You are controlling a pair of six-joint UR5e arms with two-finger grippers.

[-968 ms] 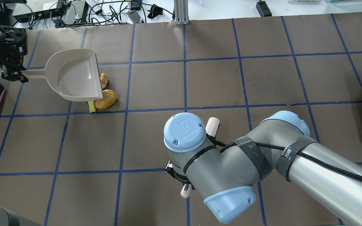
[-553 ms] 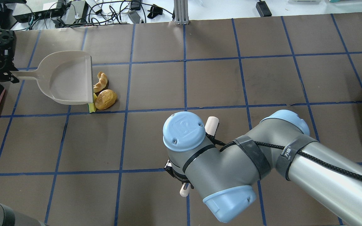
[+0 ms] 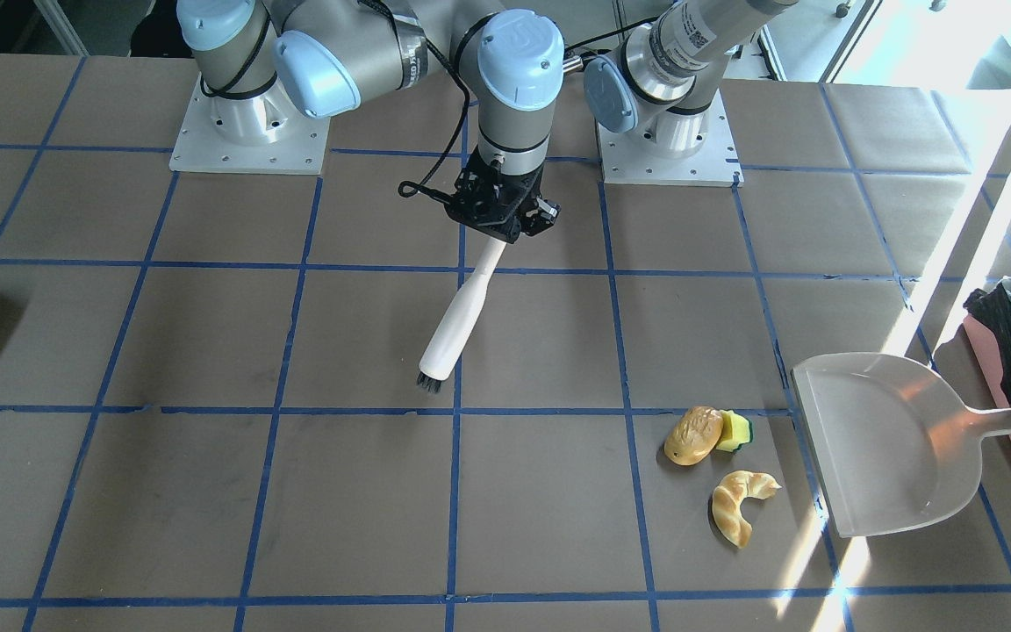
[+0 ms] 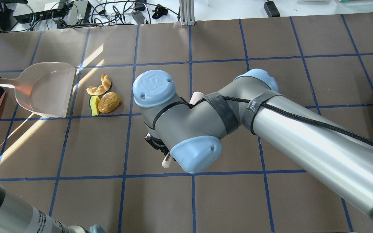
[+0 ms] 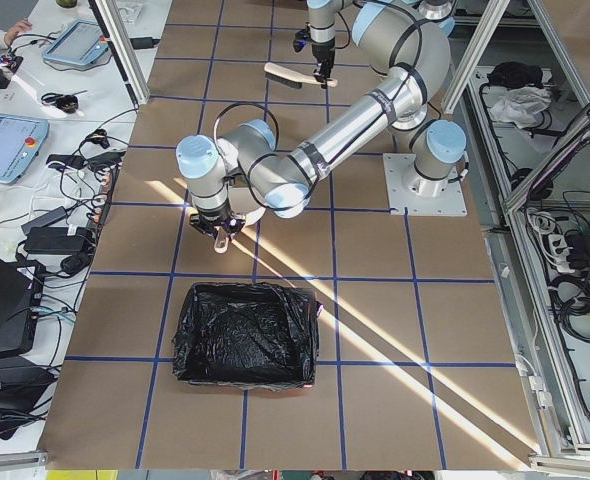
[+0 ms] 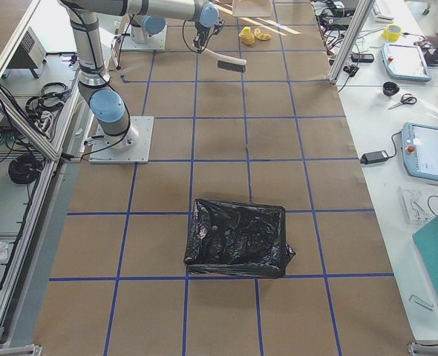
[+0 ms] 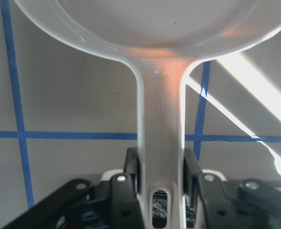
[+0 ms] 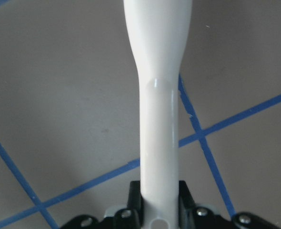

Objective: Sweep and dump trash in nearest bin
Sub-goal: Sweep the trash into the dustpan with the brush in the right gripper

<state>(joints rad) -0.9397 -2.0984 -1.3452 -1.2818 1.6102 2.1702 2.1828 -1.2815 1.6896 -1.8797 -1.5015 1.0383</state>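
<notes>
Sweeping is about to begin. The left hand (image 7: 160, 193) pinches the handle of the beige plastic dustpan (image 3: 887, 439), whose mouth faces the golden-brown bread roll (image 3: 692, 434), tan croissant (image 3: 738, 503) and yellow-green squash piece near the surface's (image 3: 207, 491) left edge. The pink-sided bin lined with black plastic (image 3: 1007, 318) stands at that edge. The right hand (image 3: 501, 211) pinches the white-handled brush (image 3: 457, 320) mid-surface. Next, its bristles should land beyond the trash and push panward.

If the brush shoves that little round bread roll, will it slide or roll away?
The bread roll is a rounded oval, so it would probably wobble or roll rather than slide straight. It looks small and likely light. The squash piece touching it may get nudged along too.
</notes>
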